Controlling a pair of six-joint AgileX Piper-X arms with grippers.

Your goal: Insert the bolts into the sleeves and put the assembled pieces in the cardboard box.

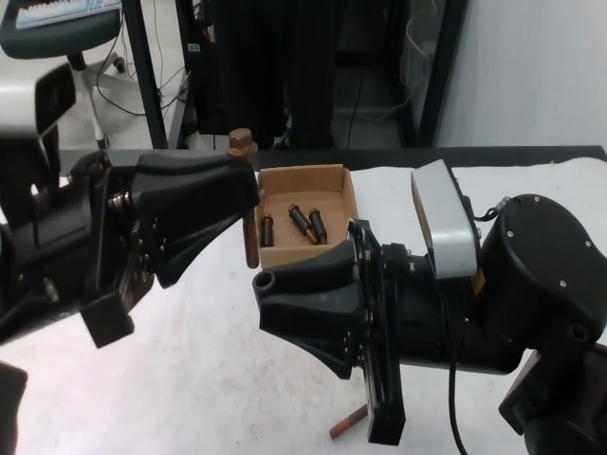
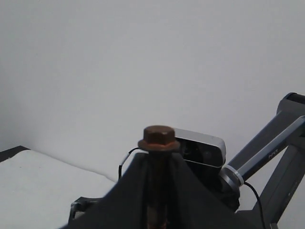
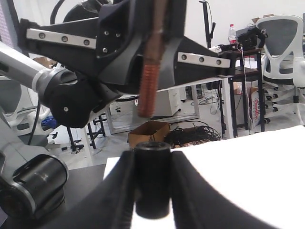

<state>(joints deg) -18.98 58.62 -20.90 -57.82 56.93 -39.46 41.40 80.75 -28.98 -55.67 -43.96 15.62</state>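
My left gripper point(image 1: 248, 194) is shut on a rusty brown bolt point(image 1: 248, 227), held upright with its hex head point(image 2: 158, 137) on top and its threaded tip point(image 3: 147, 98) pointing down. Just below that tip, my right gripper point(image 1: 270, 282) is shut on a black sleeve point(image 3: 152, 179) whose open end point(image 1: 265, 281) faces up. The bolt tip hangs a short way above the sleeve mouth, apart from it. Behind both grippers stands the cardboard box point(image 1: 339, 176), with three assembled pieces point(image 1: 303, 224) lying inside.
Another brown bolt point(image 1: 349, 423) lies on the white cloth point(image 1: 190, 379) near the front, beside the right arm. The bench's dark far edge point(image 1: 531, 152) runs behind the box.
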